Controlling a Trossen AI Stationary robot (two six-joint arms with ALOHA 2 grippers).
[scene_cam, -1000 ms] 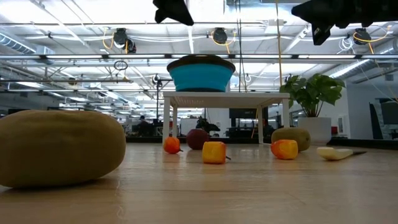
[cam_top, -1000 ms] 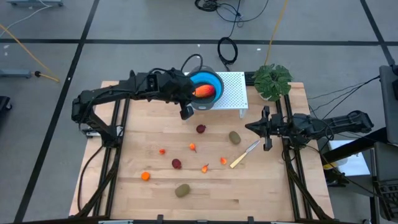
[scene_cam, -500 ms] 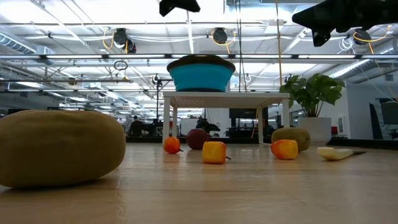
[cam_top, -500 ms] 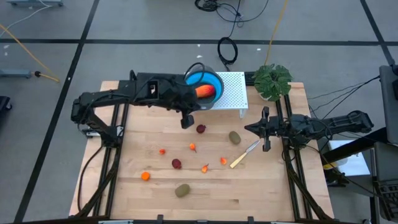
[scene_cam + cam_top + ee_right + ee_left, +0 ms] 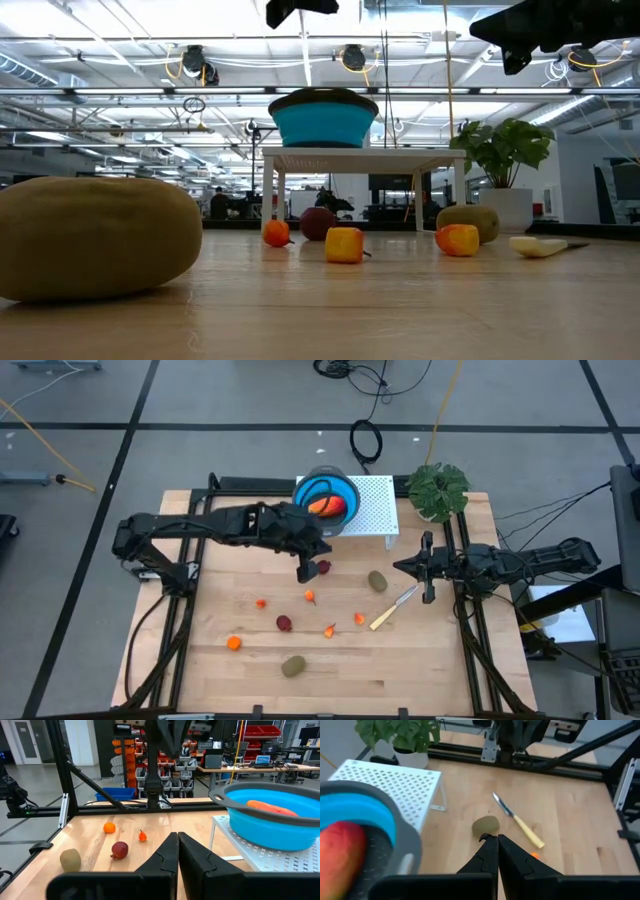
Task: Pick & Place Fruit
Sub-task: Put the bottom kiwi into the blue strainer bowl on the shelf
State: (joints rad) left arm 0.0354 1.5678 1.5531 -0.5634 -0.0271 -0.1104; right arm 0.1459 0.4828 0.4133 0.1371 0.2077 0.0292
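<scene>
High view: left arm stretched across the wooden worktop (image 5: 220, 660) from its base at the left edge, reaching toward the middle; left gripper (image 5: 305, 571) just in front of the white perforated stand (image 5: 372, 510) and just beside a dark red ball (image 5: 323, 567). Jaws clenched, holding nothing; confirmed in left wrist view, fingers (image 5: 490, 855) pressed together.

Right arm folded at the right edge of the worktop, right gripper (image 5: 428, 572) pointed inward, near the yellow-handled knife (image 5: 391, 609). Jaws clenched, empty; same in right wrist view.

Fruit positions, high view:
- long red-orange piece (image 5: 325, 506) lying inside the blue bowl (image 5: 308, 489), bowl on top of the stand.
- brownish-green oval (image 5: 377, 580) between the dark red ball and the knife.
- second brownish-green oval (image 5: 293, 665) near the front edge.
- second dark red ball (image 5: 284, 623) mid-worktop.
- small orange bits (image 5: 233, 643) scattered between, well apart from each other.

Low view: near oval (image 5: 95, 237) large at left; bowl (image 5: 323, 116) on the stand (image 5: 360, 160); both arms only as dark shapes at the upper edge.

Green leafy plant (image 5: 437, 488) at the back right corner, beside the stand.
</scene>
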